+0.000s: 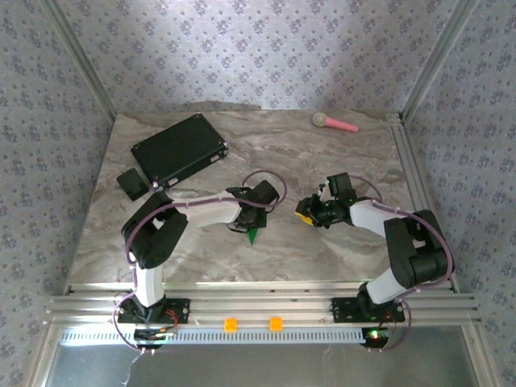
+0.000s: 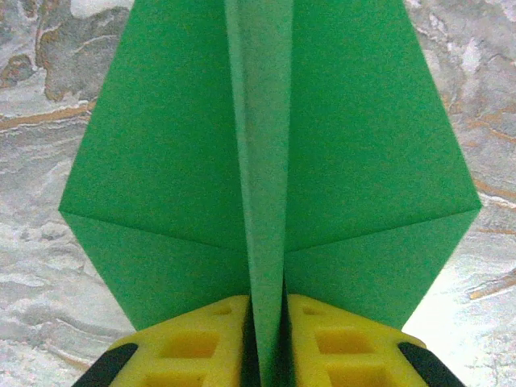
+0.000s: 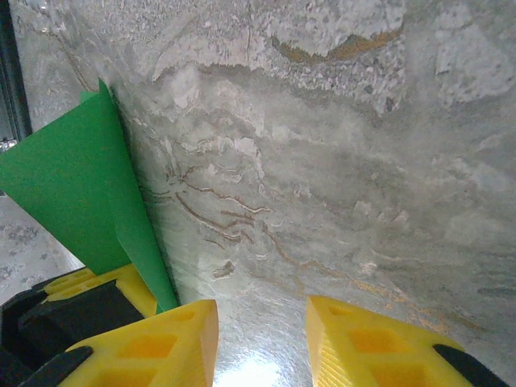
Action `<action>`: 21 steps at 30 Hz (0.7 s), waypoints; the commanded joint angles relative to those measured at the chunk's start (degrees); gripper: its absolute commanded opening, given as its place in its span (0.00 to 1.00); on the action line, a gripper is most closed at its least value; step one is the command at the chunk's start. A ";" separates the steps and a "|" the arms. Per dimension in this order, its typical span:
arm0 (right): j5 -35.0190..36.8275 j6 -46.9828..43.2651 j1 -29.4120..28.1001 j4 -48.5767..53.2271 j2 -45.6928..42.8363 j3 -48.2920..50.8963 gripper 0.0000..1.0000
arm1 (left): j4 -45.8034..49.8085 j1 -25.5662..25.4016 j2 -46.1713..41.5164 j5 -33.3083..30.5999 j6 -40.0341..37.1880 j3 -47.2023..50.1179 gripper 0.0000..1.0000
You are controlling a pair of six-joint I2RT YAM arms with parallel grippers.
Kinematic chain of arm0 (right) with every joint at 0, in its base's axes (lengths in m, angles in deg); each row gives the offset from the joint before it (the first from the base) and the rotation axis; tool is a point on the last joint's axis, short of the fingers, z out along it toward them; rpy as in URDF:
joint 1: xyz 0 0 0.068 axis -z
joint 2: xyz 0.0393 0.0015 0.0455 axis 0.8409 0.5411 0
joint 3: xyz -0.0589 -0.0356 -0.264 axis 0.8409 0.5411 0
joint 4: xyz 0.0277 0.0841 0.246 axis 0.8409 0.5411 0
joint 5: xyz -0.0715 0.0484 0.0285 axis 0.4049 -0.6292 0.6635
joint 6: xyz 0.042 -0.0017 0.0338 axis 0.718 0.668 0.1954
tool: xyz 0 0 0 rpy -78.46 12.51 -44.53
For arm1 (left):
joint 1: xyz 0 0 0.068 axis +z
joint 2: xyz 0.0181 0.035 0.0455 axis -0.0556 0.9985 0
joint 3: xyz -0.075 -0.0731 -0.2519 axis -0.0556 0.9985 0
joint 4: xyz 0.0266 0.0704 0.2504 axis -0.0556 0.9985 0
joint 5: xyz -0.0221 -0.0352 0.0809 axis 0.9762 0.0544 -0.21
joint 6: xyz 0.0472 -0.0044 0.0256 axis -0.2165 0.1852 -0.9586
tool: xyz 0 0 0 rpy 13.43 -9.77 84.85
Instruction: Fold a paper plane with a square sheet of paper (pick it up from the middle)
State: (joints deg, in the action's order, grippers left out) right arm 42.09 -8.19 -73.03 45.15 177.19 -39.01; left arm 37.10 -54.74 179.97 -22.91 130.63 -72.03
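On marble table (image 1: pixel 339 161), L tool (image 2: pixel 266 322) opening around paper plane's centre fold, R tool (image 3: pixel 262 314) open, empty, nearby.

- paper plane (image 2: pixel 266 161) is seen pointing away, wings spread over marble table (image 2: pixel 48 266)
- its upright centre fold is flanked closely by yellow fingers (image 2: pixel 193 347) of left gripper (image 2: pixel 267 322)
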 commanded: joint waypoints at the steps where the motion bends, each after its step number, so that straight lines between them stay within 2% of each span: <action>1: 0.08 0.28 -0.47 -0.12 0.98 -1.20 0.36 | 1.67 -0.39 0.72 -1.56 0.23 1.18 0.21; 7: -0.27 0.20 -0.62 -0.04 1.42 -1.55 0.36 | 1.98 -0.57 1.14 -2.17 1.28 2.58 0.24; 21: -0.35 -0.58 -0.15 1.09 0.37 -1.55 0.39 | 1.32 -3.36 2.77 -2.31 5.25 3.67 0.41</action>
State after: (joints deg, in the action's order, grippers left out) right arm 42.07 -8.22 -73.29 45.17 178.10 -39.42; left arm 36.72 -57.21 180.06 -27.13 134.15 -70.09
